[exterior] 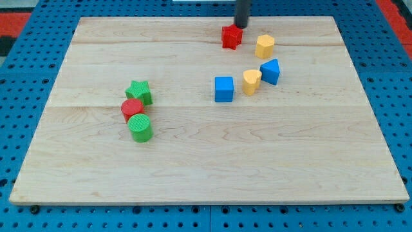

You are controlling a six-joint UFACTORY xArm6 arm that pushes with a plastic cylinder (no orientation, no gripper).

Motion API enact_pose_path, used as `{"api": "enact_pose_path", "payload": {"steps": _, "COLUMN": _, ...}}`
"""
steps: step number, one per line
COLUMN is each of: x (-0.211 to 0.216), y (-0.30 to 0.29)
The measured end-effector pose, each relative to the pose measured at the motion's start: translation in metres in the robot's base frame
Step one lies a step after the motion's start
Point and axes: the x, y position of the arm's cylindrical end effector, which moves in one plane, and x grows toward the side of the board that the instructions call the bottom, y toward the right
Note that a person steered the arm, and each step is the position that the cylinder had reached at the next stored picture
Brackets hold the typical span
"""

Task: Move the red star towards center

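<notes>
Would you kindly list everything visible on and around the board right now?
red star: one, red, near the view's top edge
yellow blocks: two, yellow, one right of the star, one lower
blue cube: one, blue, near centre
blue block: one, blue, wedge-like, beside lower yellow
green star: one, green, view's left
red cylinder: one, red, below it
green cylinder: one, green, lowest
wooden board: one, pale
pegboard: blue, surrounding
my tip: one, dark, just behind the red star

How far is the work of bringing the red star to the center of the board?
Little looks done: the red star sits near the view's top edge, far from the centre. In hand: my tip is right behind it, on its top-right side, seemingly touching. Left: pushing it down toward the centre, passing left of the blue cube.
</notes>
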Motion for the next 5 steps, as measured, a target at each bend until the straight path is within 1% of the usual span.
{"api": "enact_pose_path", "payload": {"steps": 1, "x": 0.010, "y": -0.055}}
{"api": "enact_pose_path", "payload": {"steps": 2, "x": 0.015, "y": -0.066}}
{"api": "enact_pose_path", "payload": {"steps": 3, "x": 0.001, "y": -0.045}}
{"api": "enact_pose_path", "payload": {"steps": 4, "x": -0.001, "y": 0.008}}
{"api": "enact_pose_path", "payload": {"steps": 5, "x": -0.001, "y": 0.048}}
